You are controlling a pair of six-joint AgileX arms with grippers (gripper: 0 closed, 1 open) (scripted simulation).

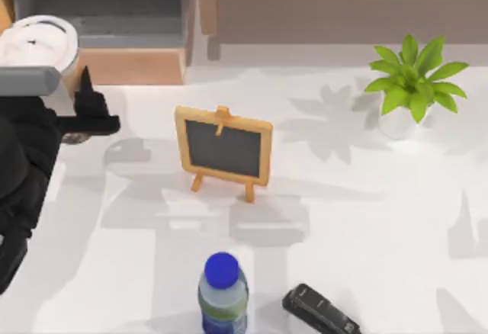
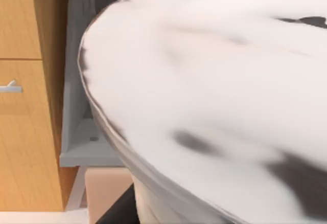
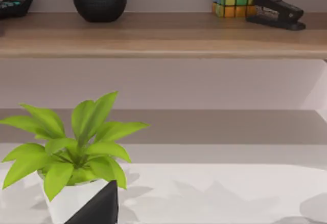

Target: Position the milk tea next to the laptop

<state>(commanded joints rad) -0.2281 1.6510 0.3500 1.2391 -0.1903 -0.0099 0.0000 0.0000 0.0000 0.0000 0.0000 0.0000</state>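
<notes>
White tabletop (image 1: pixel 366 219), far left: left gripper (image 1: pixel 85 104) beside white-domed-lid milk tea cup (image 1: pixel 34 44), finger state unclear.

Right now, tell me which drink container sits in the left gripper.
The milk tea, the white-lidded cup at the table's far left beside the left gripper, not the blue-capped water bottle standing at the near edge.

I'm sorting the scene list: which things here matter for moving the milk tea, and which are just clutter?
Job: milk tea, at the top view's far left; left claw beside it.
Lying about: chalkboard, potted plant, water bottle, black stapler.
</notes>
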